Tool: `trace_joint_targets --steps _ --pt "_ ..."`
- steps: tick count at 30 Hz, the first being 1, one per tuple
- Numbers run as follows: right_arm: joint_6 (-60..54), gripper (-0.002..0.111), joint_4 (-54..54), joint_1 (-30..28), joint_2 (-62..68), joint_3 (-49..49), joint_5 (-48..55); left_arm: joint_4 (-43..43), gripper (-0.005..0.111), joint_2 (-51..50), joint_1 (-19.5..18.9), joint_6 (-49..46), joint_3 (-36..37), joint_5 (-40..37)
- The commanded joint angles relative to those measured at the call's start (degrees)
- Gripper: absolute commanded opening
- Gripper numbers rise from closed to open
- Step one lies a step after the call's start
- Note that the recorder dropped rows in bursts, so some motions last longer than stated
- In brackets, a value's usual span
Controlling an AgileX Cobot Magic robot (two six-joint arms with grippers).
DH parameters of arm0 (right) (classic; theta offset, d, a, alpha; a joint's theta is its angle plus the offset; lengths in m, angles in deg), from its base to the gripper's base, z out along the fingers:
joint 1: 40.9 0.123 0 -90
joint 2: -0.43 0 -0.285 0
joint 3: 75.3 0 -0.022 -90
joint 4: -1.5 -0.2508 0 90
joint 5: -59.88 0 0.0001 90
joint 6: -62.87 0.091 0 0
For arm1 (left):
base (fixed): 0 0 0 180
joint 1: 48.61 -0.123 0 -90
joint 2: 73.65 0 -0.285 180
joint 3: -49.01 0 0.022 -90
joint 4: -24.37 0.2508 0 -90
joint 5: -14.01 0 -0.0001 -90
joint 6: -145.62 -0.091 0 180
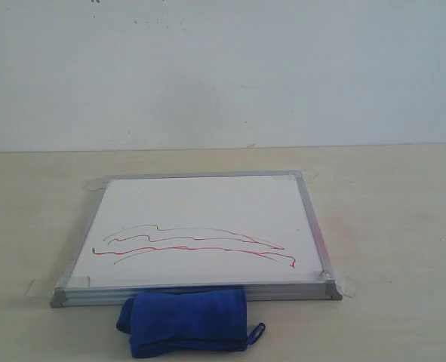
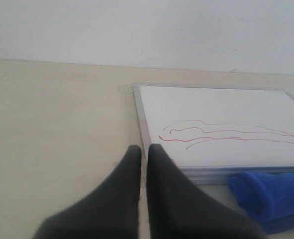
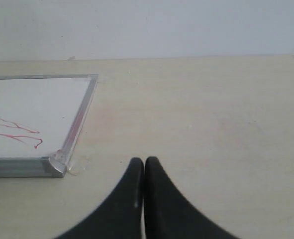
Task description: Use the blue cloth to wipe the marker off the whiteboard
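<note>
— Marker lines (image 1: 192,243), thin wavy scribbles in red, cross the near half of the flat white whiteboard (image 1: 207,200), which lies on the pale beige tabletop (image 1: 396,226). As far as we can judge, none of it is wiped yet.

— And the deep royal-blue fleecy cloth (image 1: 185,320) lies bunched just in front of the board. It is touching its silver aluminium frame (image 1: 200,289), or all but touching. The small loop (image 1: 257,332) trails off its right end.

— That closeness worries us. A finger coming down there could catch the frame instead of fleece. We might also pinch only one fold, so that the roll falls open and drags.

— Pressing hard could also slide the board. There is a clear tab (image 3: 76,167) at the corner, perhaps tape, but we cannot tell how well it holds.

— How do the claws stand?

— Our left gripper (image 2: 144,148) has its black fingers pressed nearly together, holding nothing, and points toward the board's left edge. Our right gripper (image 3: 145,160) is squeezed closed too, and empty, over bare table beside the board's near right corner. Both would need to spread before any grasp.

— The exterior view gives us the whole board and the whole cloth, but neither gripper.

— The left wrist view catches one end of the cloth. The right wrist view shows no cloth at all, only that corner and the tails of the red lines.
</note>
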Motion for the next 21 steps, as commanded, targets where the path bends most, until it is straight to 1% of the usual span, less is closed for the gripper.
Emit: trace_joint_targets --steps 1,6,12,13,15,16,17,19,21 --pt "-1.9 0.0 -0.2 -0.4 -0.3 -0.1 -6.9 0.3 0.004 0.2 -0.1 0.0 0.2 0.0" --pt "1.2 0.0 -0.4 -0.4 -0.3 -0.1 -17.3 0.3 0.004 0.2 -0.1 0.0 0.2 0.0" --pt "1.9 0.0 -0.4 -0.4 -0.3 -0.1 -26.5 0.3 0.004 0.2 -0.1 0.0 0.2 0.0" --pt "1.9 0.0 -0.4 -0.4 -0.3 -0.1 -29.3 0.3 0.004 0.2 -0.1 0.0 0.2 0.0" --pt "2.1 0.0 -0.4 -0.4 -0.3 -0.1 -39.5 0.3 0.004 0.2 -0.1 0.0 0.2 0.0" --pt "2.0 0.0 -0.4 -0.4 -0.3 -0.1 -42.6 0.3 0.004 0.2 -0.1 0.0 0.2 0.0" --pt "1.6 0.0 -0.5 -0.4 -0.3 -1.7 -43.0 0.3 0.004 0.2 -0.1 0.0 0.2 0.0" --pt "-2.6 0.0 -0.5 -0.4 -0.3 -6.6 -39.6 0.3 0.004 0.2 -0.1 0.0 0.2 0.0" --pt "-8.7 0.0 -0.6 -0.4 1.0 -14.0 -31.1 0.3 0.004 0.2 -0.1 0.0 0.2 0.0"
